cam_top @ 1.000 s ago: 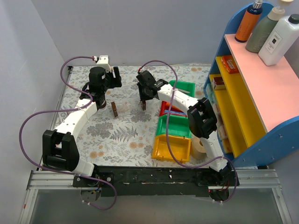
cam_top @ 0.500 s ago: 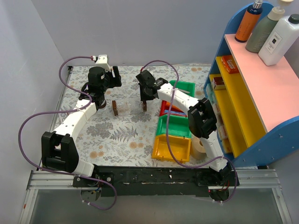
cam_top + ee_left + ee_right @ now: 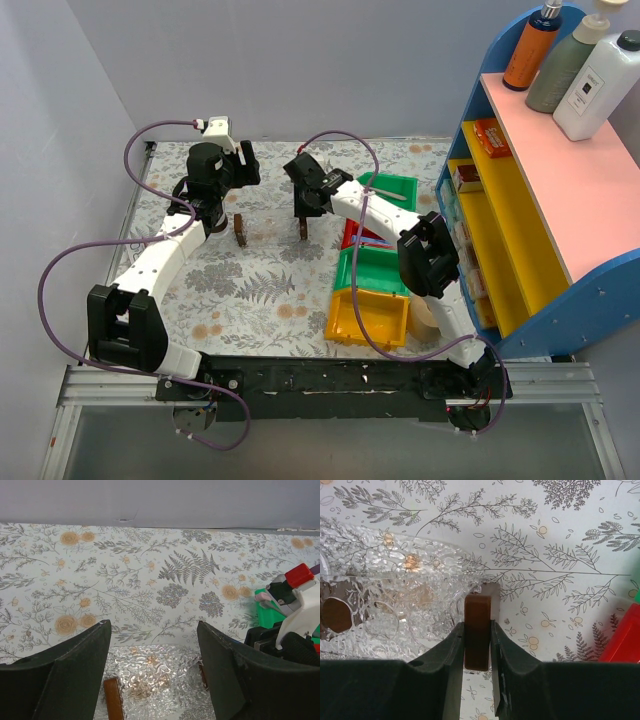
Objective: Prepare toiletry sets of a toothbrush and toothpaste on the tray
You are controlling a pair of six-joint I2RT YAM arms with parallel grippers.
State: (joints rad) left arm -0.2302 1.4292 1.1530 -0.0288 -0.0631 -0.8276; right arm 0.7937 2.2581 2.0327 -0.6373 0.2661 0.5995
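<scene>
With the right gripper (image 3: 478,630) clamped on the brown end piece (image 3: 478,611) of the tray (image 3: 405,585) and the left gripper (image 3: 152,635) hanging wide open above it, I'd slide it slow and level.

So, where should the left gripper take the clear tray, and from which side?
Probably by the free brown end piece, from above. It stands upright as a thin slab, so the open left gripper can close across its two flat faces. The tray itself lies flat, hard to pinch. The right gripper holds the other end piece this way.
</scene>
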